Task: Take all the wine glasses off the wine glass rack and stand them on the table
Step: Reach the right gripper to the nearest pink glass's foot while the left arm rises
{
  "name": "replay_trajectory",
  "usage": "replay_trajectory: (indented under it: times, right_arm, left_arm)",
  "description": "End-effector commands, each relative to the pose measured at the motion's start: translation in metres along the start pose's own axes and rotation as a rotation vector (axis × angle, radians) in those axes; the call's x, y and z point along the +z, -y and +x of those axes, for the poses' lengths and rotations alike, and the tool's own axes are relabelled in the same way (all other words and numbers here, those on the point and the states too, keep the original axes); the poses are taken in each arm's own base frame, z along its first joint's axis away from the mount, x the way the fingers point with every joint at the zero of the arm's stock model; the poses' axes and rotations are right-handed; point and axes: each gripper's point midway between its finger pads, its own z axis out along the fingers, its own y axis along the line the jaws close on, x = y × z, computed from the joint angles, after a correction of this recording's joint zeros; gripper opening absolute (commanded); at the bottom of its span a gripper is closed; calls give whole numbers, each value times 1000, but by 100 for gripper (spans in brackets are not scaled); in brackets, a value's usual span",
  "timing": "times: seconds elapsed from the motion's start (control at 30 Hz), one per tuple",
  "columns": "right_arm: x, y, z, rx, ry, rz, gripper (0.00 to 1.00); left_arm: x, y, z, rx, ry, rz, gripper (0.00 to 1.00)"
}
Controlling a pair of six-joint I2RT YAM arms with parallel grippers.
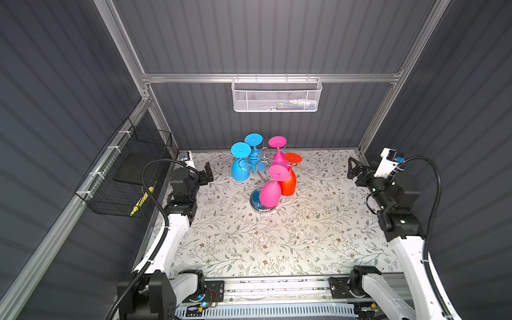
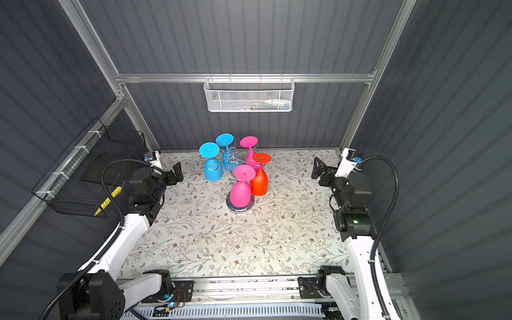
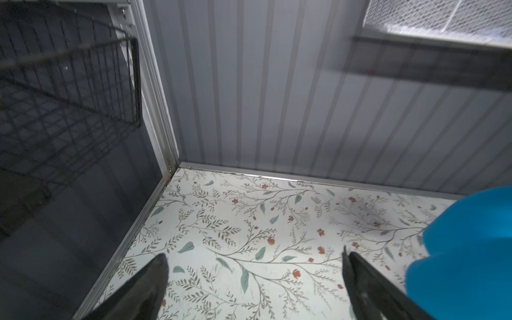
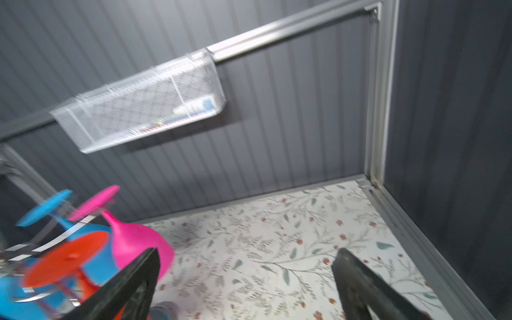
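The chrome wine glass rack point(image 1: 262, 160) point(image 2: 234, 158) stands at the middle back of the table on its round disc base point(image 1: 266, 211). Several wine glasses hang from it upside down: two blue point(image 1: 240, 171), two pink point(image 1: 270, 194) and one red point(image 1: 288, 185). My left gripper point(image 1: 206, 173) point(image 3: 255, 255) is open near the left wall, apart from the rack, with a blue glass point(image 3: 465, 249) beside it. My right gripper point(image 1: 356, 169) point(image 4: 248, 250) is open near the right wall, empty, with a pink glass point(image 4: 135, 241) and the red glass's foot point(image 4: 69, 257) off to one side.
A white mesh basket point(image 1: 277, 95) hangs on the back wall's rail above the rack. A black wire basket point(image 1: 124, 177) is fixed to the left wall beside my left arm. The floral table surface point(image 1: 277, 243) runs from the rack to the front rail.
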Motion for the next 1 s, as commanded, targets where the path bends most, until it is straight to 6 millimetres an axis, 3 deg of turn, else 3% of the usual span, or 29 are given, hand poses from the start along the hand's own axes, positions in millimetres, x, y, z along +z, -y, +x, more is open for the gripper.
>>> replay_trajectory:
  times: [0.0,0.13,0.33,0.63,0.97]
  right_arm:
    - [-18,-37,66,301,-403,-146,99]
    - [-29,-103,67,383,-523,-331,99]
    - [-22,-168,70,722,-599,-556,94]
    - [-5,-211,79,754,-654,-575,91]
    - [14,-216,98,759,-682,-529,83]
  left_arm:
    - [-12,14,37,-92,-230,65,100]
    - [-18,30,30,-143,-244,152,100]
    - [-21,32,39,-201,-259,160,100]
    - [-23,37,49,-245,-280,185,100]
    - [-24,40,51,-264,-288,203,100]
